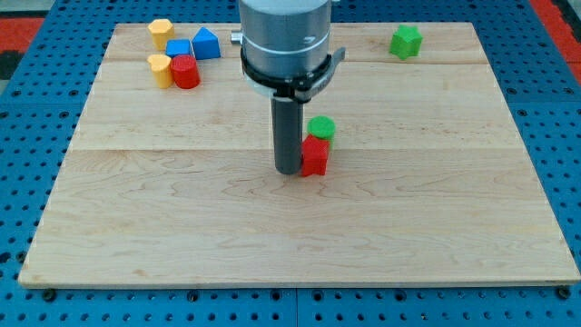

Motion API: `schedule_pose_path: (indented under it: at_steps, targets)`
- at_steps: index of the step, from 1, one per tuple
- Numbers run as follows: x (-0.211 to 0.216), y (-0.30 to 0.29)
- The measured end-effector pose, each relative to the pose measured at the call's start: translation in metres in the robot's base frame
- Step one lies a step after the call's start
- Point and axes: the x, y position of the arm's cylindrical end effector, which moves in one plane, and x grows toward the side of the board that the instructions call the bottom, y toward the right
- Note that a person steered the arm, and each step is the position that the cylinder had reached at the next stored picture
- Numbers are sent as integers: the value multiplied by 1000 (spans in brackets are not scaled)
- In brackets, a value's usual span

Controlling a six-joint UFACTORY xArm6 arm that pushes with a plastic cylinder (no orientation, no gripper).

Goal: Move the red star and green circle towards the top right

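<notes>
The red star (315,156) sits near the middle of the wooden board (300,236). The green circle (321,127) stands just above it, touching or nearly touching it. My tip (290,170) is on the board right against the red star's left side. The dark rod rises from there to the grey arm body at the view's top.
A green star (406,41) lies near the top right. At the top left is a cluster: a yellow block (161,33), a blue block (179,49), a blue triangular block (207,44), another yellow block (160,69) and a red cylinder (186,72).
</notes>
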Motion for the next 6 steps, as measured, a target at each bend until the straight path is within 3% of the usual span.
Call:
schedule_pose_path:
  at_steps: [3,4,6]
  targets:
    - [3,67]
    - [-25,76]
    - [-122,79]
